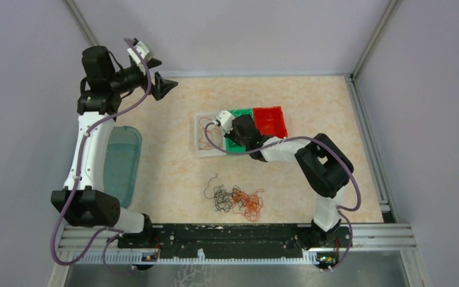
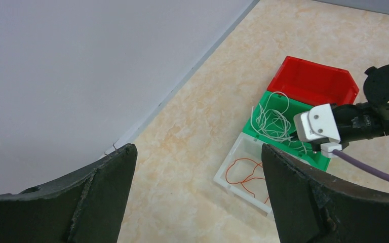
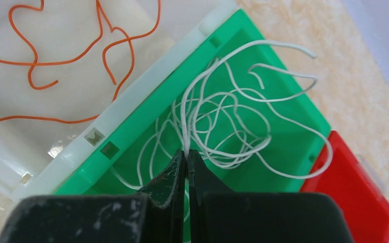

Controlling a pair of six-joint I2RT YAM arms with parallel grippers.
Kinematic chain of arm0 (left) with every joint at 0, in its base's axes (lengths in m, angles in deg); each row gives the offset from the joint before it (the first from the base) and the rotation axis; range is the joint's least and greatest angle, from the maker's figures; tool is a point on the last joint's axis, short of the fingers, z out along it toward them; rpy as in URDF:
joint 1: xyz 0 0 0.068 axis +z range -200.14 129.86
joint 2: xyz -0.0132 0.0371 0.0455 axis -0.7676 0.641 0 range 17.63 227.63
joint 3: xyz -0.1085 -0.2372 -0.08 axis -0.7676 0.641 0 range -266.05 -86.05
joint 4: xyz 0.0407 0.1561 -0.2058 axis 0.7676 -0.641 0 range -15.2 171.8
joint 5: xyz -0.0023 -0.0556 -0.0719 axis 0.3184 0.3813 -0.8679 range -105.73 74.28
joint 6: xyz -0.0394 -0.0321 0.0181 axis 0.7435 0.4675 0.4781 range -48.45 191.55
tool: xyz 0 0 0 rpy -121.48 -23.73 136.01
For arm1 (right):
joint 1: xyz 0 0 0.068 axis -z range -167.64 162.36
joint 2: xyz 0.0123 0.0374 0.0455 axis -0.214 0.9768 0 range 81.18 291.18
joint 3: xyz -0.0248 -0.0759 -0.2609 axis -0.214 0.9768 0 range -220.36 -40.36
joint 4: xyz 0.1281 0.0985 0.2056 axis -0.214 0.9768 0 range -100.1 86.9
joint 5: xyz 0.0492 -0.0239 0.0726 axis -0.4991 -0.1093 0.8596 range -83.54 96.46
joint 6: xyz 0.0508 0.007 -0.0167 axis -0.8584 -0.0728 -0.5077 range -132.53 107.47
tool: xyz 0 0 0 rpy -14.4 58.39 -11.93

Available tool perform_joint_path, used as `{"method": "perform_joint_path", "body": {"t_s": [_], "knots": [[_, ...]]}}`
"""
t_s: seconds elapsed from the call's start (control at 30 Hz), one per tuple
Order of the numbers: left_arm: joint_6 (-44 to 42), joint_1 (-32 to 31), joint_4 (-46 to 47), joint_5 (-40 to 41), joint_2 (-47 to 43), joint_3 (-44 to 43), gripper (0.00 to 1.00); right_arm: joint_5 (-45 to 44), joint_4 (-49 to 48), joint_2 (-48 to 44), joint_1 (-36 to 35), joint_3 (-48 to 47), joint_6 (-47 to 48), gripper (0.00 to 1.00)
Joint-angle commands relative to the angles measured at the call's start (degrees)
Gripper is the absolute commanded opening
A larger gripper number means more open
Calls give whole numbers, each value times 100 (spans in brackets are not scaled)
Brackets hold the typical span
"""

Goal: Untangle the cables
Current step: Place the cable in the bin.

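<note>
A tangle of black and orange cables (image 1: 236, 200) lies on the table in front of the arm bases. A single orange cable (image 3: 55, 61) lies in the clear tray (image 3: 10, 147). Several white cables (image 3: 233, 126) are bunched in the green bin (image 3: 288, 136). My right gripper (image 3: 187, 152) hangs over that bin, its jaws shut on a white cable strand. My left gripper (image 2: 197, 147) is held high at the back left, wide open and holding nothing. From there it looks down at the bins and the right wrist (image 2: 316, 124).
A red bin (image 1: 270, 121) stands against the green bin's right side and looks empty. A teal oval dish (image 1: 122, 164) lies by the left arm. Grey walls enclose the table, and a metal rail (image 1: 233, 236) runs along its front.
</note>
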Motion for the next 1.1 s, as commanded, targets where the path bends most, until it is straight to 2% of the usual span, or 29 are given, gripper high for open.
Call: {"method": "perform_joint_path", "body": {"t_s": [0.0, 0.27, 0.4, 0.43, 0.53, 0.67, 0.87, 0.93, 0.97, 1.0, 1.07], "knots": [[69, 46, 144, -167, -125, -60, 98, 131, 28, 315, -15, -503, -313, 0], [27, 77, 95, -282, -190, 48, 98, 62, 58, 495, 14, -594, -506, 0], [-316, 82, -254, -694, -326, 361, 99, 35, 246, 61, 19, -681, -664, 30], [-419, 83, -284, -779, -415, 534, 99, 99, 294, -107, 19, -699, -732, 34], [-836, 67, -527, -994, -648, 992, 100, 339, 524, -607, 19, -760, -882, 43], [-1737, -6, -1356, -988, -812, 1322, 100, 474, 791, -1266, 20, -654, -1120, 56], [-3137, -441, -2576, -420, -1052, 1951, 100, 555, 1249, -2221, 21, -193, -1641, 62], [-3389, -678, -2682, -150, -1167, 2290, 100, 537, 1290, -2652, 14, 159, -1986, 72], [-3478, -804, -2695, -14, -1213, 2448, 100, 478, 1367, -2859, 18, 313, -2176, 89], [-3537, -965, -2662, 152, -1253, 2684, 100, 384, 1510, -3053, 18, 447, -2419, 98], [-3564, -1246, -2563, 431, -1315, 2970, 100, 136, 1812, -3444, 18, 715, -3107, 99]]}}
